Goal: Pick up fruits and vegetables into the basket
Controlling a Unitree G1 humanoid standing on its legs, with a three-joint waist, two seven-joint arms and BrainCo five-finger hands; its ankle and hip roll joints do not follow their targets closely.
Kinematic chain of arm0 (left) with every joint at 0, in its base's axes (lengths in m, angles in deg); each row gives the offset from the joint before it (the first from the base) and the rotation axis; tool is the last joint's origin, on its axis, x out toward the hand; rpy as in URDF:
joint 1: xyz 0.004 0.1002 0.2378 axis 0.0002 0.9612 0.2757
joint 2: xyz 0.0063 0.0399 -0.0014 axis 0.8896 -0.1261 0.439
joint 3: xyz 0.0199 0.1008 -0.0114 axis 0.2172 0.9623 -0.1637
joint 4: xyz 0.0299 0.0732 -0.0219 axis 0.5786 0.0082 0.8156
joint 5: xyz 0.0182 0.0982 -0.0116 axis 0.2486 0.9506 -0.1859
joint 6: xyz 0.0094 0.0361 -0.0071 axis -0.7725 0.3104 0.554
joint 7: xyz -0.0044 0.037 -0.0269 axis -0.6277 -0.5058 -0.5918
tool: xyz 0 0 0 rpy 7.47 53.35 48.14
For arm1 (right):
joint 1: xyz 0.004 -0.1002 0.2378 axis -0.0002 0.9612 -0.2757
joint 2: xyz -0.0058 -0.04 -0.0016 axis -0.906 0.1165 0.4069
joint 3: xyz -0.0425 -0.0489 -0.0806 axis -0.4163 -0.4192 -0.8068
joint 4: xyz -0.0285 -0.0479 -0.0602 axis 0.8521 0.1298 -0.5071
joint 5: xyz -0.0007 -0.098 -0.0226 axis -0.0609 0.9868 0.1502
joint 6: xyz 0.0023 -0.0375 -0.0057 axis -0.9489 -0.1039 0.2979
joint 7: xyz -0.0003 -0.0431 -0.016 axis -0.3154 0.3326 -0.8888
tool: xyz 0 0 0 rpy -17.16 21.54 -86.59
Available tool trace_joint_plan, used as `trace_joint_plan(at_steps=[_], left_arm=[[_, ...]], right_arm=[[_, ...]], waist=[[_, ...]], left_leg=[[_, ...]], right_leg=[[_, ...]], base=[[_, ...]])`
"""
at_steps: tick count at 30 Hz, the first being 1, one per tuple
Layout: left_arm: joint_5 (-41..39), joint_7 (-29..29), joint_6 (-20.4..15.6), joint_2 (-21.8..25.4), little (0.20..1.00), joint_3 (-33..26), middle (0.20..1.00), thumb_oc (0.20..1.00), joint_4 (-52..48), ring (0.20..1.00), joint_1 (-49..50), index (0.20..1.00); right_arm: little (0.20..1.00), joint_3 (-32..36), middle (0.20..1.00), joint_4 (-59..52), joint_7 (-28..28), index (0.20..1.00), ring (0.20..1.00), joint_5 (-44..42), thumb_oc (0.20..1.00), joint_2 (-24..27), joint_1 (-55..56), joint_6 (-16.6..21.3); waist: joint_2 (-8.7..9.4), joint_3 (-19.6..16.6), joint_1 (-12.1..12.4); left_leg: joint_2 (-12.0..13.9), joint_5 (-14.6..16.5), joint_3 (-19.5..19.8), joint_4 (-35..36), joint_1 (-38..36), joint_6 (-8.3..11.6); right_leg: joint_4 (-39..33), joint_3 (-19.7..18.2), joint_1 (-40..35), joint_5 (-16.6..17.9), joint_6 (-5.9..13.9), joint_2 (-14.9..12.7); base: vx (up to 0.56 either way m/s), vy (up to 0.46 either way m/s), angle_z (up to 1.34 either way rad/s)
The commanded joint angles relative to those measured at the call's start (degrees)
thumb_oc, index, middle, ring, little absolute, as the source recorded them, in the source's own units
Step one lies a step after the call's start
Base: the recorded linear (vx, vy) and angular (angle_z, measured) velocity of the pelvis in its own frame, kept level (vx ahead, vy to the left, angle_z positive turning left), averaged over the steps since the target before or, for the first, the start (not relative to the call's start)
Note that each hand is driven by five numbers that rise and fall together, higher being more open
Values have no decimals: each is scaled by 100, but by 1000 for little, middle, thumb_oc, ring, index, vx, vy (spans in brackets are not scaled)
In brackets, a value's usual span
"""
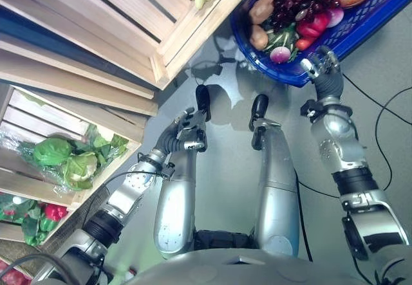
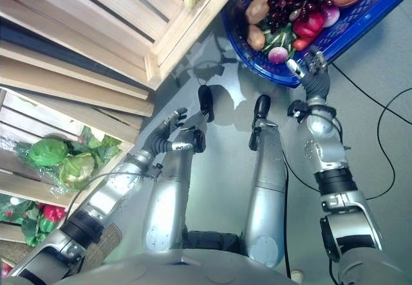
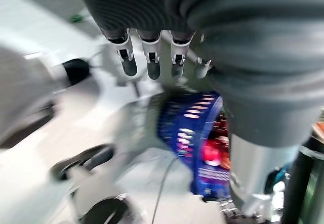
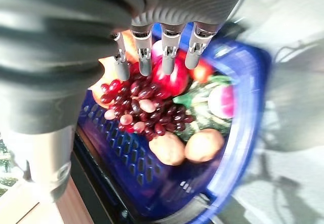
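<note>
Two hands empty, right hand (image 1: 325,65) fingers relaxed straight at blue basket (image 1: 360,24) rim, basket full of grapes (image 4: 144,107), potatoes (image 4: 185,147), left hand (image 1: 187,130) fingers loosely spread over floor.

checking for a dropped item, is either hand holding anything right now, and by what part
Nothing is held. The right hand hovers at the blue basket rim with straight fingers; the left hand hangs open over the floor.
</note>
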State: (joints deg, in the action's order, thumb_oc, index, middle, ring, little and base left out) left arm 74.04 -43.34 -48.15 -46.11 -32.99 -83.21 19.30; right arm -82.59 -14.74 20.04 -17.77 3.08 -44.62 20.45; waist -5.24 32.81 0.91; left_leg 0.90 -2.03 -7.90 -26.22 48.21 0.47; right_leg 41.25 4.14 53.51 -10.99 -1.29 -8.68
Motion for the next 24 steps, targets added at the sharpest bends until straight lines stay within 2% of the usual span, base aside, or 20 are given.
trace_joint_plan(at_steps=[1,3,4,5,6,7,9,11,14,15,16,17,18,19,21,24], left_arm=[[586,-358,-440,21,1000,-237,1000,1000,-515,1000,324,1000],[804,-444,-468,104,1000,-460,1000,1000,-662,1000,315,1000],[885,-486,-504,152,1000,-595,1000,1000,-729,1000,278,1000],[930,-513,-538,172,1000,-609,1000,1000,-743,1000,323,1000],[1067,-554,-596,232,1000,-860,1000,1000,-860,1000,322,1000],[1207,-624,-664,285,1000,-1010,1000,1000,-959,1000,401,1000],[1356,-664,-739,323,1000,-1251,1000,1000,-1036,1000,436,1000],[1867,-942,-856,353,1000,-1454,1000,1000,-1108,1000,409,1000],[2685,-1450,-767,446,1000,-1747,1000,1000,-1262,1000,309,1000],[2685,-1450,-767,446,1000,-1747,1000,1000,-1262,1000,309,1000],[3425,-1868,-593,573,1000,-1914,1000,1000,-1312,1000,228,1000],[3746,-2049,-478,636,1000,-1966,1000,1000,-1315,1000,179,1000],[4789,-2527,87,865,1000,-2041,1000,1000,-1276,1000,-2,1000],[4843,-2562,127,879,1000,-2030,1000,1000,-1267,1000,-20,1000],[5429,-2891,594,1183,1000,-2069,1000,1000,-1180,1000,-258,1000],[6124,-3165,1092,1580,1000,-2052,1000,1000,-1022,1000,-554,1000]], right_arm=[[1000,-41,1000,-533,42,1000,1000,538,1000,119,572,631],[1000,-29,1000,-612,-14,1000,1000,677,1000,42,862,777],[1000,-4,1000,-659,-79,1000,1000,719,1000,15,916,823],[1000,-7,1000,-662,-110,1000,1000,732,1000,-1,998,837],[1000,21,1000,-766,-166,1000,1000,831,1000,-58,1158,905],[1000,56,1000,-842,-260,1000,1000,852,1000,-90,1357,915],[1000,95,1000,-924,-343,1000,1000,910,1000,-117,1514,919],[1000,158,1000,-970,-460,1000,1000,912,1000,-138,1627,892],[1000,215,1000,-1072,-548,1000,1000,943,1000,-124,1716,832],[1000,215,1000,-1072,-548,1000,1000,943,1000,-124,1716,832],[1000,270,1000,-1109,-652,1000,1000,971,1000,-97,1799,844],[1000,283,1000,-1126,-681,1000,1000,1001,1000,-87,1813,839],[1000,285,1000,-1193,-752,1000,1000,1064,1000,-27,1839,808],[1000,286,1000,-1200,-751,1000,1000,1068,1000,-24,1842,803],[1000,242,1000,-1310,-768,1000,1000,1126,1000,88,1859,744],[1000,219,1000,-1409,-932,1000,1000,1111,1000,254,1931,700]], waist=[[-372,-301,-342],[-335,-301,-383],[-316,-301,-406],[-310,-301,-413],[-279,-301,-453],[-262,-301,-487],[-253,-301,-528],[-250,-301,-567],[-258,-301,-616],[-258,-301,-616],[-265,-301,-654],[-271,-301,-673],[-279,-301,-736],[-277,-301,-737],[-281,-301,-813],[-285,-301,-943]], left_leg=[[-250,715,-99,-103,-581,-182],[-263,730,-124,-50,-768,-179],[-259,556,-182,39,-722,-215],[-271,709,-136,9,-881,-180],[-265,553,-201,104,-893,-209],[-281,711,-170,100,-1132,-171],[-300,718,-184,146,-1297,-174],[-322,737,-209,176,-1448,-184],[-336,624,-278,207,-1504,-229],[-336,624,-278,207,-1504,-229],[-354,657,-286,196,-1610,-236],[-357,667,-292,187,-1639,-234],[-355,688,-318,148,-1699,-222],[-357,690,-321,144,-1703,-221],[-342,707,-365,115,-1742,-213],[-310,726,-431,53,-1755,-192]], right_leg=[[-502,410,-491,393,185,309],[-624,412,-681,415,219,303],[-757,451,-646,604,182,302],[-711,405,-794,453,238,315],[-864,433,-813,622,208,310],[-862,368,-1037,466,268,336],[-920,333,-1183,456,285,359],[-962,317,-1328,431,291,374],[-1012,321,-1380,529,243,374],[-1012,321,-1380,529,243,374],[-993,302,-1478,480,240,371],[-984,293,-1504,466,242,367],[-932,261,-1546,425,245,356],[-923,256,-1546,419,245,354],[-872,208,-1555,389,245,355],[-791,116,-1525,363,242,371]], base=[[9,10,-12],[-17,5,-8],[13,7,-7],[-55,8,-9],[86,27,-10],[29,42,-13],[60,51,-11],[24,44,-7],[-45,30,-5],[43,45,-7],[39,45,-6],[71,92,-7],[44,66,-5],[51,73,-7],[42,58,-9],[45,66,-4]])
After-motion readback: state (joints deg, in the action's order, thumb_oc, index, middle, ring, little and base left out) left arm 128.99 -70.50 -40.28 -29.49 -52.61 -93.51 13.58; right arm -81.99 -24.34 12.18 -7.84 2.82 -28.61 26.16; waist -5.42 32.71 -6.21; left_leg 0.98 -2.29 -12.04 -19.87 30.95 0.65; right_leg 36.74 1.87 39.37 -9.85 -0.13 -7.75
